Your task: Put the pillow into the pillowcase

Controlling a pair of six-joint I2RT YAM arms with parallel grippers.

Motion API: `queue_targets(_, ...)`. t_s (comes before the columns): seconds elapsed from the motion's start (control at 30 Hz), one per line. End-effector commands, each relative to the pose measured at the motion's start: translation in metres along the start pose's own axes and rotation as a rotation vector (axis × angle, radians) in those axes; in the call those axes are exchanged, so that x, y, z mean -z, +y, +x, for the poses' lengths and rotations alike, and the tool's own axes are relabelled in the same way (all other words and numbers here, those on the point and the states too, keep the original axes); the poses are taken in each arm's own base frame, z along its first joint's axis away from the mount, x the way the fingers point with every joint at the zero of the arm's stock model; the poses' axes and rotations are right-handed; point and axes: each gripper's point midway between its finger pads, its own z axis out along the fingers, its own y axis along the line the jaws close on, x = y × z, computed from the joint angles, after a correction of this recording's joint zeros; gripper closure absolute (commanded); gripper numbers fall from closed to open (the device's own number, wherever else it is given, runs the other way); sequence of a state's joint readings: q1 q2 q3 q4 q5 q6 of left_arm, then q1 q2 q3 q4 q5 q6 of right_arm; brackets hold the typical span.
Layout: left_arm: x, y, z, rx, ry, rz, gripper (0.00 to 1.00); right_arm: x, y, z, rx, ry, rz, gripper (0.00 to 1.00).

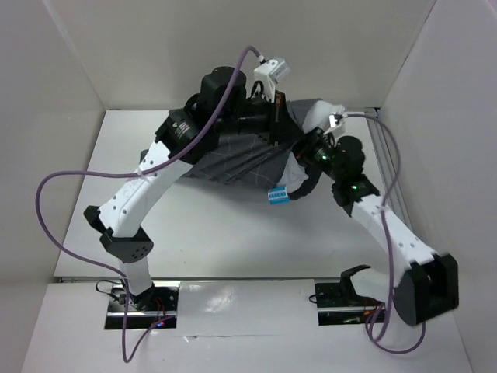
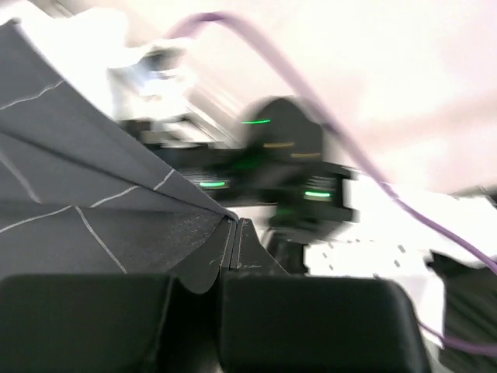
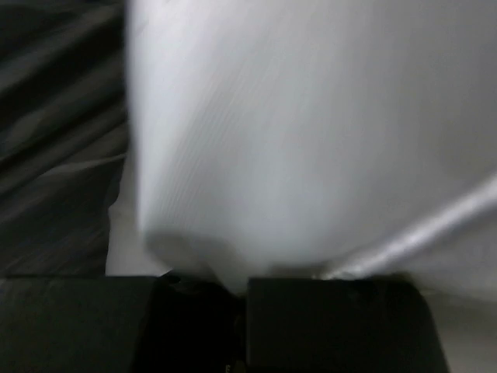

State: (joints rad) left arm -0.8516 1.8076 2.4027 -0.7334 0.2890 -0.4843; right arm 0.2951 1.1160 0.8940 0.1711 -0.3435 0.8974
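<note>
The dark grey grid-lined pillowcase (image 1: 233, 159) hangs lifted over the far middle of the table. My left gripper (image 1: 273, 124) is shut on its upper edge; in the left wrist view the fingertips (image 2: 233, 231) pinch the cloth (image 2: 78, 194). The white pillow (image 1: 320, 116) sticks out of the pillowcase's right side, and its white-blue tag (image 1: 278, 194) hangs below. My right gripper (image 1: 304, 154) presses against that end. In the right wrist view the pillow (image 3: 311, 140) fills the frame, the pillowcase (image 3: 54, 140) lies to its left, and the gripper (image 3: 239, 284) is shut on pillow fabric.
White walls enclose the table (image 1: 217, 225) on the left, back and right. Purple cables (image 1: 58, 183) loop from both arms. The right arm (image 2: 287, 155) shows blurred in the left wrist view, close behind the pinched cloth.
</note>
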Motion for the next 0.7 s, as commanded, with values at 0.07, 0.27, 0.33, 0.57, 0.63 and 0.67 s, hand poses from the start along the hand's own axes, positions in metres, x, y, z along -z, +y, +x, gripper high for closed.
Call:
queue_targets(0.07, 0.004, -0.06, 0.0, 0.108, 0.039, 0.403, 1.0, -0.051, -0.119, 0.078, -0.299, 0.063, 0.197, 1.0)
queue_targets(0.27, -0.011, -0.018, 0.027, 0.185, 0.091, 0.313, 1.0, -0.037, -0.131, 0.072, -0.337, 0.01, 0.245, 1.0)
queue_targets(0.33, -0.021, 0.011, 0.037, 0.197, 0.1, 0.194, 0.98, -0.035, -0.132, 0.07, -0.317, 0.026, 0.26, 1.0)
queue_targets(0.57, -0.005, 0.124, 0.125, 0.106, 0.273, -0.474, 0.21, 0.021, -0.152, 0.076, -0.138, 0.183, 0.473, 0.2)
queue_targets(0.63, 0.012, 0.135, 0.155, 0.102, 0.284, -0.611, 0.27, 0.041, -0.149, 0.075, -0.064, 0.191, 0.484, 0.19)
queue_targets(0.67, 0.016, 0.137, 0.163, 0.111, 0.281, -0.642, 0.27, 0.055, -0.156, 0.087, -0.062, 0.236, 0.526, 0.19)
